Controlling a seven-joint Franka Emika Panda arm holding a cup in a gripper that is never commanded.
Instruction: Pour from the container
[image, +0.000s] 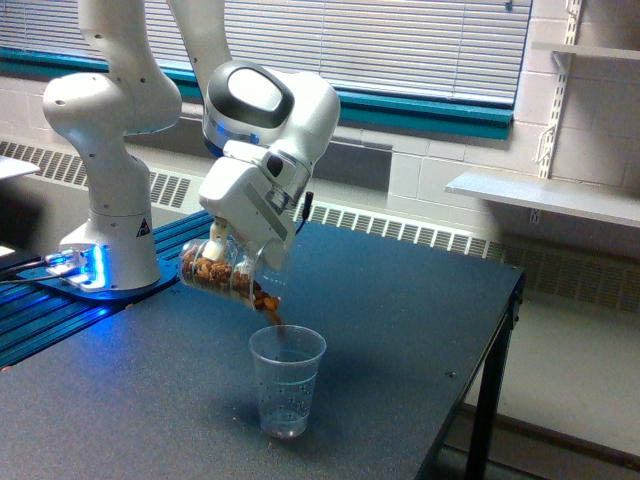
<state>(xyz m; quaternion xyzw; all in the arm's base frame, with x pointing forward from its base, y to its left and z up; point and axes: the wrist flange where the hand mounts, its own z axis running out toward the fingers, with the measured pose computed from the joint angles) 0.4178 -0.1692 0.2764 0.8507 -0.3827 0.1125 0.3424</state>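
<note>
The container (226, 272), a clear jar-like tumbler with brown nut-like pieces inside, hangs tipped almost on its side above the table. Its mouth points down toward the exterior view's right, and brown pieces (272, 308) spill from its lip. My gripper (232, 252) is shut on the container's body, under the white hand. Directly below the mouth stands a clear tapered plastic cup (286, 380), upright on the dark table (400, 330).
The arm's white base (108, 215) stands on a blue-lit rail at the exterior view's left. The table's edge runs along the exterior view's right, with a drop to the floor. A radiator and blinds line the back wall; a shelf (545, 195) sticks out at the right.
</note>
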